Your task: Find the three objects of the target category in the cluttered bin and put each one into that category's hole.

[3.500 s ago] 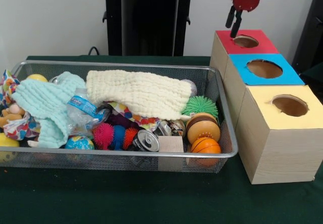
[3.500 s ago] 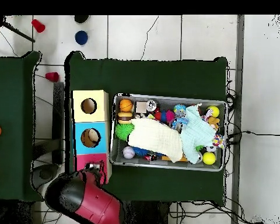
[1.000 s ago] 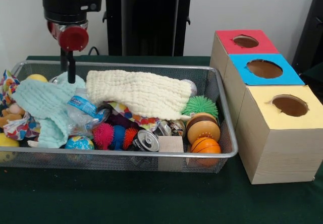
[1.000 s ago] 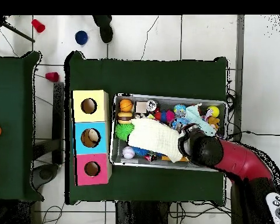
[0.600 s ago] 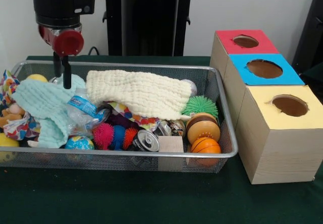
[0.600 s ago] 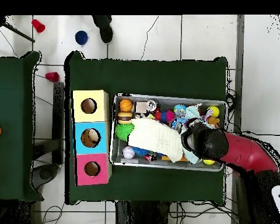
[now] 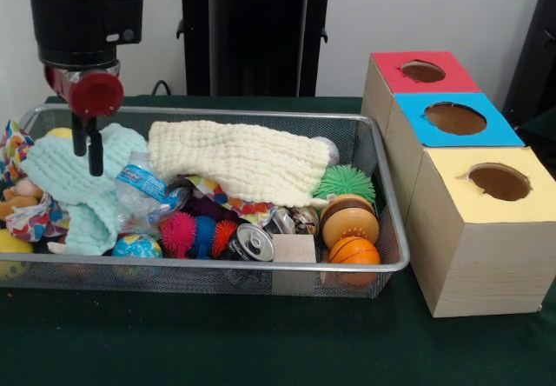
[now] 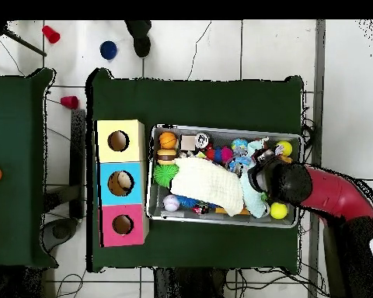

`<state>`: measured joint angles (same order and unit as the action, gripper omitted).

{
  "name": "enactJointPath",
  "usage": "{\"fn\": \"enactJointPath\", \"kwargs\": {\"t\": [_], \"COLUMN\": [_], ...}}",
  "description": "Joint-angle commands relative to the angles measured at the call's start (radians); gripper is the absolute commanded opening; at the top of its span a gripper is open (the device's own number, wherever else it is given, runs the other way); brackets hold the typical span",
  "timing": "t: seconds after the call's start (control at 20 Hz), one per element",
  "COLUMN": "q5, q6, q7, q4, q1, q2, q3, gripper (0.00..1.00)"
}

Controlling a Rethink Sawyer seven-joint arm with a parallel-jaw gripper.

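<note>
The wire mesh bin (image 7: pixel 217 112) fills the table's left and middle, and shows in the overhead view (image 8: pixel 221 129). One tan plush toy (image 7: pixel 12 196) lies at its left end, half under patterned cloth; it also shows in the overhead view (image 8: pixel 284 161). No other plush toy shows. My gripper (image 7: pixel 87 162) hangs over the mint cloth (image 7: pixel 74 182), fingers wide open and empty, tips just above the cloth. In the overhead view the arm's wrist (image 8: pixel 279 180) hides the gripper. The blue-topped box's hole (image 7: pixel 455 118) is at the right, between the red and yellow boxes, and shows from above (image 8: pixel 120 183).
A cream knitted cloth (image 7: pixel 234 156) covers the bin's middle. A water bottle (image 7: pixel 143 190), spiky balls (image 7: pixel 195 234), a can (image 7: pixel 252 242), a wooden block (image 7: pixel 294 249), a burger toy (image 7: pixel 349 219) and a green spiky ball (image 7: pixel 345 182) lie around it. The red-topped box (image 7: pixel 421 71) and yellow-topped box (image 7: pixel 499 182) flank the blue one.
The gripper has come from above the red-topped box across to the bin's left end. In the last second it moved further left and lower, over the mint cloth.
</note>
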<state>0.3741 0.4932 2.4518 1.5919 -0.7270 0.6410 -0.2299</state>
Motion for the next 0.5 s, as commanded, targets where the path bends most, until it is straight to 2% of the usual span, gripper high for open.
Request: {"fn": "enactJointPath", "kwargs": {"t": [0.05,0.5], "q5": [0.088,0.115], "q6": [0.094,0.101], "q7": [-0.267,-0.286], "q4": [-0.085,-0.123], "q1": [-0.039,-0.080], "q2": [-0.067,-0.113], "q3": [-0.085,-0.107], "gripper": [1.00,1.00]}}
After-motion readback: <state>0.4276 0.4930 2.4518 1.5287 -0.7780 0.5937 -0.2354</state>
